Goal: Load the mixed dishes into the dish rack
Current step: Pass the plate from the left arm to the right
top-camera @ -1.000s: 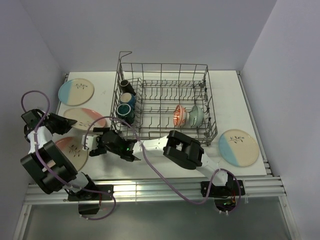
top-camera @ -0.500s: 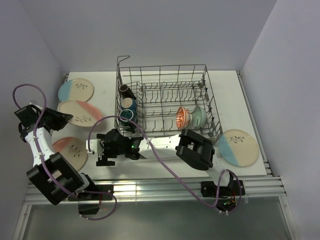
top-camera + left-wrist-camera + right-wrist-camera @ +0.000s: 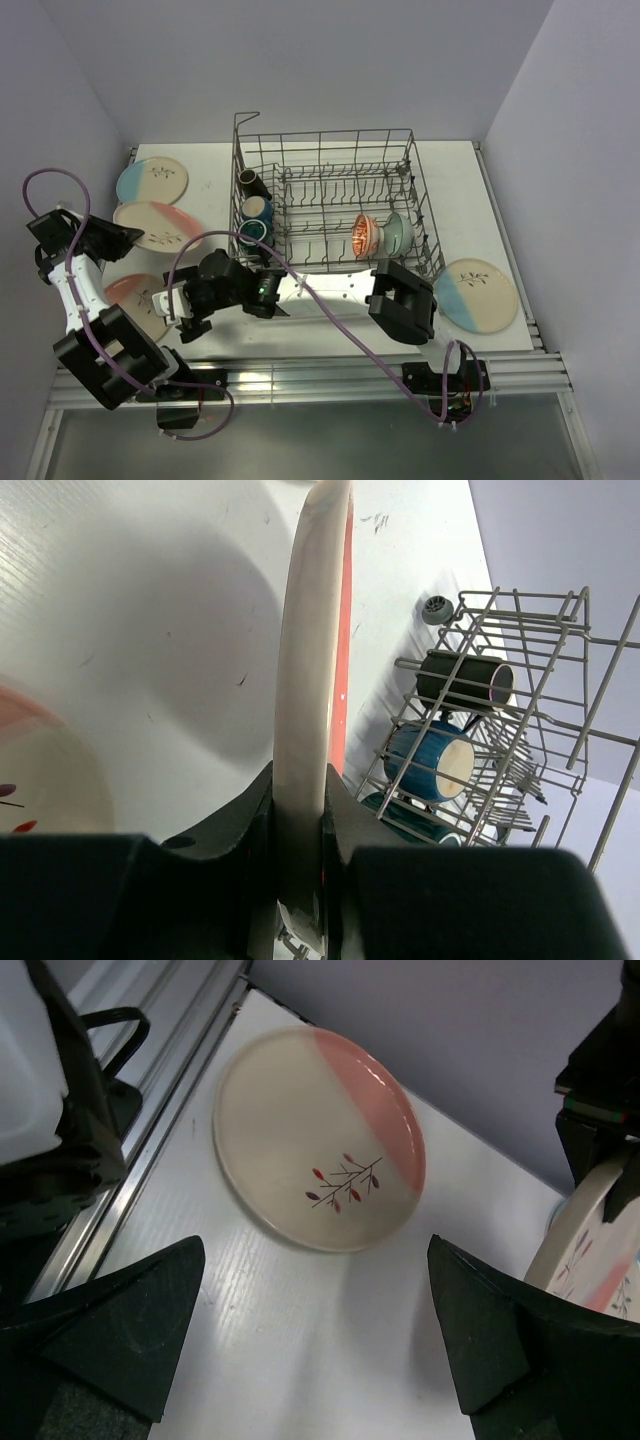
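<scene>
One bench (image 3: 500,190) carried the rack (image 3: 320,195) at its centre. Three plates lay flat on it: a blue plate (image 3: 478,293) at the rack's 4 o'clock, a second blue plate (image 3: 152,183) at 10 o'clock, a pink plate (image 3: 320,1140) at 8 o'clock. The right pincer (image 3: 312,1300) hung over that pink plate, jaws spread wide, empty. At 9 o'clock the left pincer (image 3: 296,810) clenched a second pink plate (image 3: 310,630) by its rim. Two bowls (image 3: 362,232) and three mugs (image 3: 255,208) sat in the rack.
</scene>
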